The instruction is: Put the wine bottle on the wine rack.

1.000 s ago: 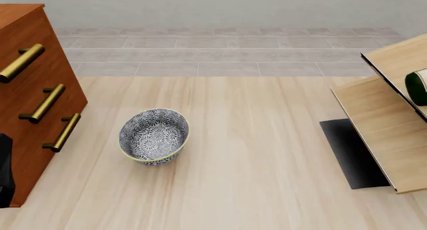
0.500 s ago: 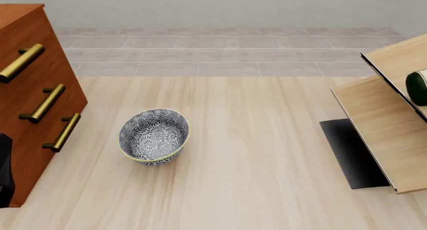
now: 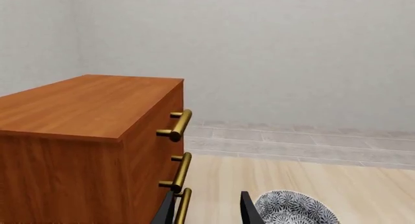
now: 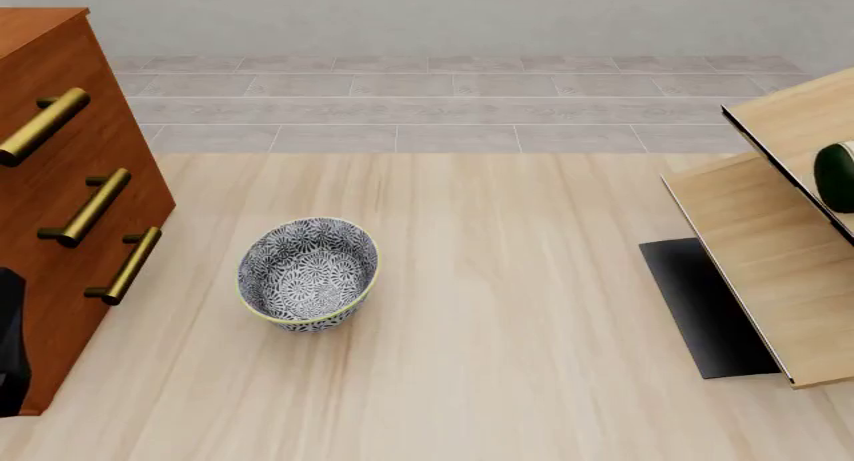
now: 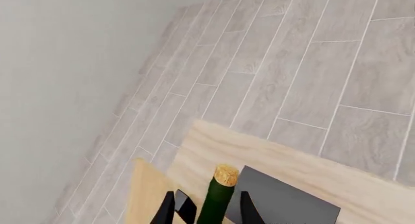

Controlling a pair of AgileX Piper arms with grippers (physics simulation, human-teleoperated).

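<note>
The wine bottle (image 5: pixel 216 195) is dark green with a tan cork. In the right wrist view its neck runs out between the two fingers of my right gripper (image 5: pixel 207 199), which is open around it. In the front view only the bottle's dark rounded end (image 4: pixel 837 177) and a sliver of its white label show at the right edge, over the wine rack (image 4: pixel 761 271); the right gripper is out of that view. The rack's light plank (image 5: pixel 146 197) and black base plate (image 5: pixel 285 202) lie below the bottle. My left gripper (image 3: pixel 207 207) is open and empty beside the cabinet.
A reddish-brown drawer cabinet (image 4: pixel 67 201) with brass handles stands at the left, with a black part of the left arm (image 4: pixel 8 341) in front of it. A patterned blue-and-white bowl (image 4: pixel 308 273) sits left of the table's middle. It also shows in the left wrist view (image 3: pixel 295 209).
The bottle's end has moved right over the rack, toward the frame edge; its white label now barely shows. The left arm, bowl and cabinet have not moved.
</note>
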